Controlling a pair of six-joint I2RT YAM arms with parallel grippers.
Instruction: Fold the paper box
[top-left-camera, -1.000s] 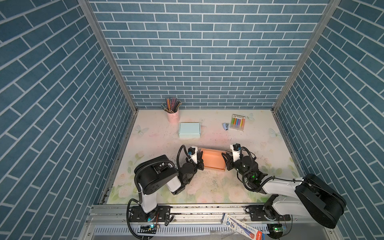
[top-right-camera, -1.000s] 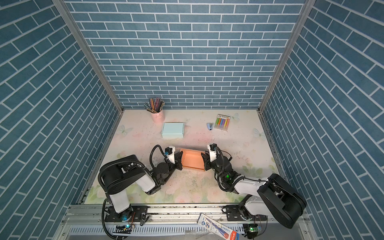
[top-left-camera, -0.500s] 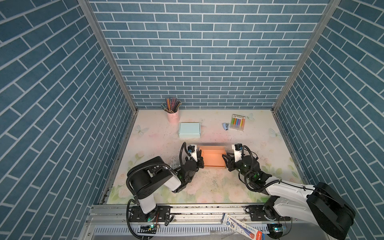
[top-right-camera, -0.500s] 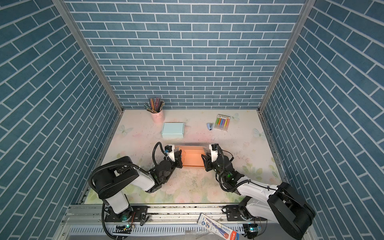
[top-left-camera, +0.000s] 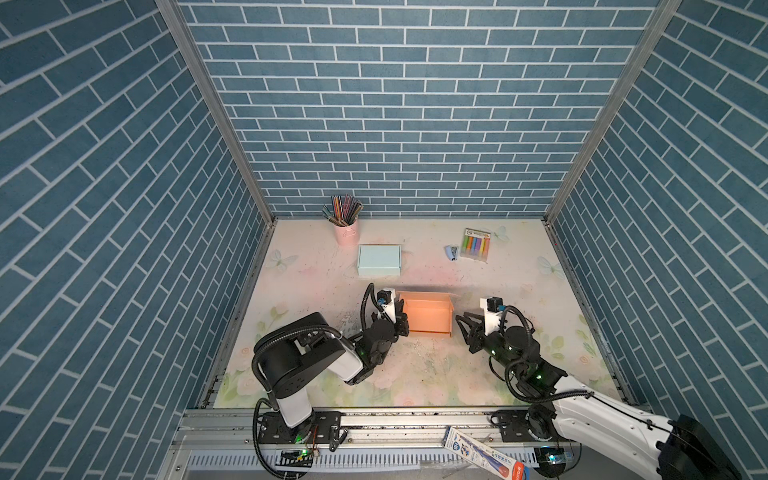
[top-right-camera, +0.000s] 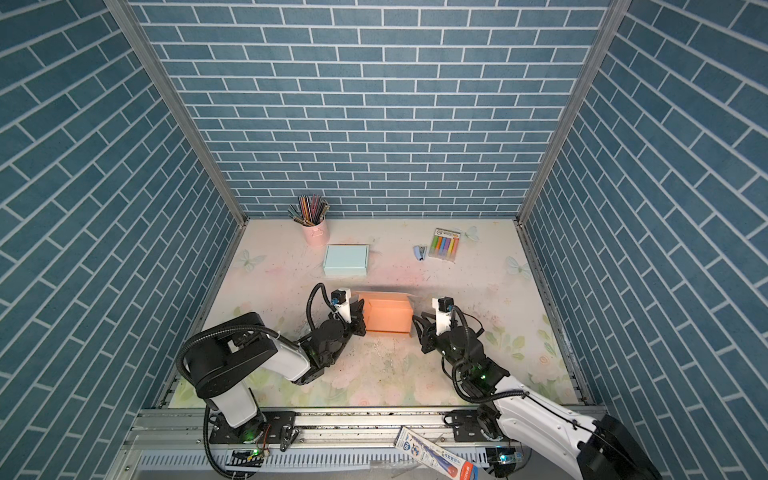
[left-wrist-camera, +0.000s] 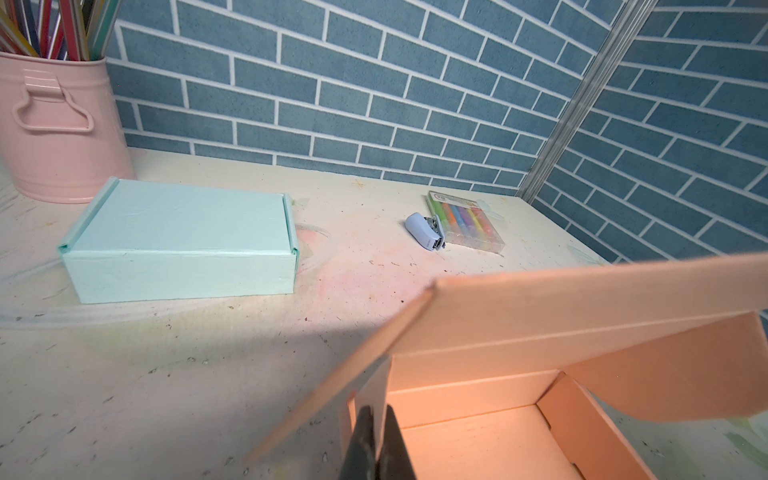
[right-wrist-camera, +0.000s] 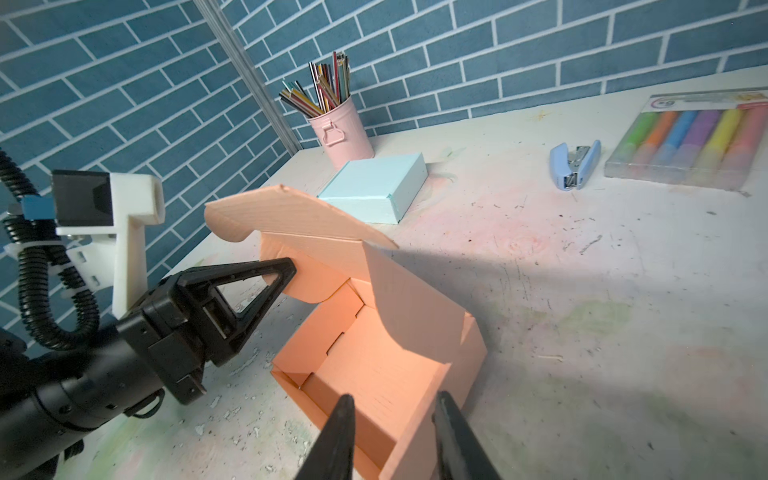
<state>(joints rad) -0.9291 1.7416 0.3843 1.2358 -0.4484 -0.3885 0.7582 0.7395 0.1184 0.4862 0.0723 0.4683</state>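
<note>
your left end effector (top-left-camera: 401, 316) is clenched on the paper box (top-left-camera: 428, 318) at 9 o'clock, your right end effector (top-left-camera: 462, 326) released beside it at 3 o'clock.

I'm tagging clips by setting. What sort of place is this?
Probably a robot test cell dressed as a craft desk: brick-print walls, a pink pencil cup and highlighter pack on a floral tabletop, and the arms' mounting rail.

No legible text; print on marker pack (top-left-camera: 476, 245) and rail-side carton (top-left-camera: 484, 455) too small.
</note>
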